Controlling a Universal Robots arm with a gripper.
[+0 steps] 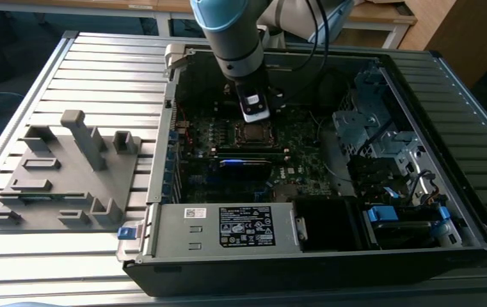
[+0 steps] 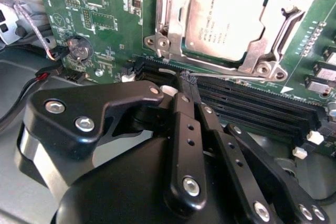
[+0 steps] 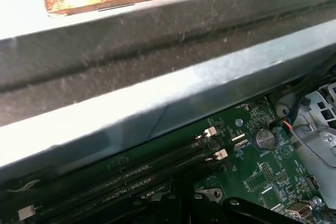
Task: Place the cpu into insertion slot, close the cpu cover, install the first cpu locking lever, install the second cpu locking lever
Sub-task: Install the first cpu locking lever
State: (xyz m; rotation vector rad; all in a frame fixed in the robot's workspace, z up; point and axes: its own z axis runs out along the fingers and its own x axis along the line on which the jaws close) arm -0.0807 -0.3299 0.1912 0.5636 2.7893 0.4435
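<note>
The cpu [image 2: 228, 17] sits in its socket on the green motherboard [image 2: 105, 3], with the cpu cover [image 2: 176, 19] lying flat around it. The hand [image 2: 188, 81] hovers just beside the socket, over the black memory slots [image 2: 252, 106]. Its fingers are pressed together and grip nothing.

Dull grey metal cpu [image 2: 226, 17], shiny silver metal cpu cover [image 2: 174, 17], smooth semi-gloss black tool [image 2: 187, 81]

Slatted table [image 1: 98, 70] bears computer case [image 1: 311, 259] and grey fixture [image 1: 64, 176].
</note>
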